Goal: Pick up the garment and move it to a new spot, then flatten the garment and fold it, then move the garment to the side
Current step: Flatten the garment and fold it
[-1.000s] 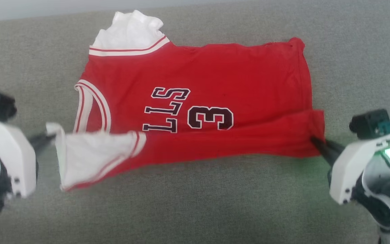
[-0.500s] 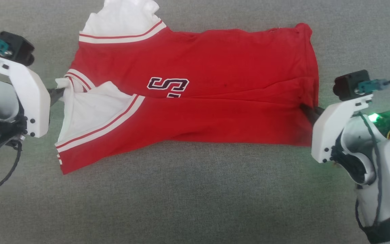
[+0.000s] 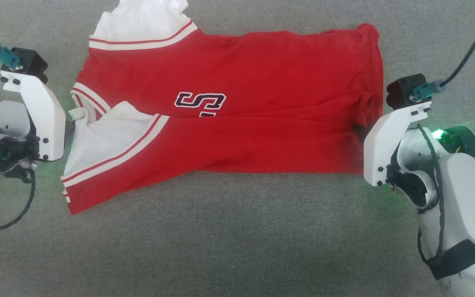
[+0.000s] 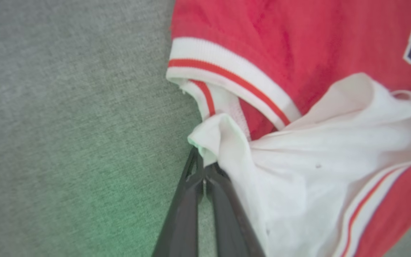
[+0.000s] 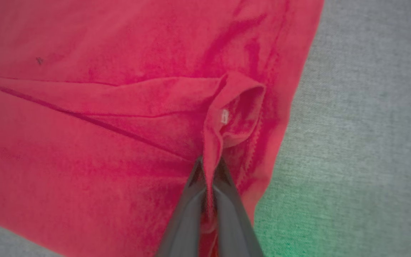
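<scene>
Head view: the red jersey shirt (image 3: pixel 262 66) lies sideways across the far half of the grey fabric surface (image 3: pixel 237 247). Its near long edge is doubled over the lettering (image 3: pixel 200 101), leaving an "S" exposed. The left gripper (image 3: pixel 71 125) sits at the collar end and the right gripper (image 3: pixel 360 128) at the hem end. A broad bare band of surface runs along the near side.

Left wrist view: the jaws are closed, pinching a corner of the white sleeve (image 4: pixel 227 142). Bare surface spreads to the left of the fingers.

Right wrist view: the jaws are closed on a raised ridge of the red hem (image 5: pixel 214 135). Beyond the hem's edge, bare surface lies to the right.
</scene>
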Tool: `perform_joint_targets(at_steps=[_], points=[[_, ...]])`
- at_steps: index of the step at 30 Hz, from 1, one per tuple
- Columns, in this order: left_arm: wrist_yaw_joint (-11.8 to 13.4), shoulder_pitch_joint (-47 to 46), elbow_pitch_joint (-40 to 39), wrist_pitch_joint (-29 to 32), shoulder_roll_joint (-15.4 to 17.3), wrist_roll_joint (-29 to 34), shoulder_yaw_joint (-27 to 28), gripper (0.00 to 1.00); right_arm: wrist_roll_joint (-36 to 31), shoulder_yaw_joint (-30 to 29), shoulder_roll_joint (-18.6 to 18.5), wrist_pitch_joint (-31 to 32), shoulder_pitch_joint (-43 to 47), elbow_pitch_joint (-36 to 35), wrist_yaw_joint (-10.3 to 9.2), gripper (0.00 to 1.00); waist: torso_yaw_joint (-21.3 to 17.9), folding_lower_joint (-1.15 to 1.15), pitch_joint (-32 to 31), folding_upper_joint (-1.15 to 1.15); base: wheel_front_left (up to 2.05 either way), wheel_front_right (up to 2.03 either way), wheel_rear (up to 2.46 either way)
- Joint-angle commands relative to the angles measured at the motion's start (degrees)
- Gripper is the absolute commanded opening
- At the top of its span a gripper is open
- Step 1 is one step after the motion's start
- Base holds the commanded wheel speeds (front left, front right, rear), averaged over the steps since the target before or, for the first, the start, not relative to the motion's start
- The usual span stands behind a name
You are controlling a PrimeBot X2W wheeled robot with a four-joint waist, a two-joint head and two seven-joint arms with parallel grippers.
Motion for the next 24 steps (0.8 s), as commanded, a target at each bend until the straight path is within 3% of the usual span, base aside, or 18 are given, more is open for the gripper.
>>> perform_joint_targets(at_steps=[1,2,3,9,16,24], points=[[0.01,0.82,1.33,1.22,-0.89,-0.47,-1.0,1.0,-0.2,0.62,0.43,1.29,0.61,1.35,-0.04,0.42,0.13,0.0,-0.61,0.0,0.0,0.0,0.0],[-0.08,0.64,1.54,1.35,-1.1,-0.85,-0.7,1.0,-0.34,0.54,0.26,1.8,0.68,1.47,-0.04,0.95,0.21,0.0,-0.98,0.0,0.0,0.0,0.0],[-0.07,0.29,1.75,1.4,-1.14,-1.25,-0.41,1.0,-0.4,0.74,0.04,2.27,0.75,1.37,-0.04,1.0,0.29,0.0,-1.3,0.0,0.0,0.0,0.0],[-0.12,0.03,0.5,0.14,-0.38,-1.63,0.5,1.0,0.16,-0.28,-1.02,0.74,1.69,-2.16,-0.04,1.0,1.14,0.0,-3.53,0.0,0.0,0.0,0.0],[1.82,1.84,-4.08,-0.48,2.09,-1.83,0.57,1.0,-1.13,-2.99,-1.58,-4.27,4.33,-6.82,-0.04,1.0,2.18,0.0,-5.39,0.0,0.0,0.0,0.0],[7.21,7.12,-15.52,-1.18,7.89,-3.86,1.15,1.0,-4.96,-9.35,1.63,-14.96,8.09,-13.65,-0.04,1.0,2.21,0.0,-6.91,0.0,0.0,0.0,0.0]])
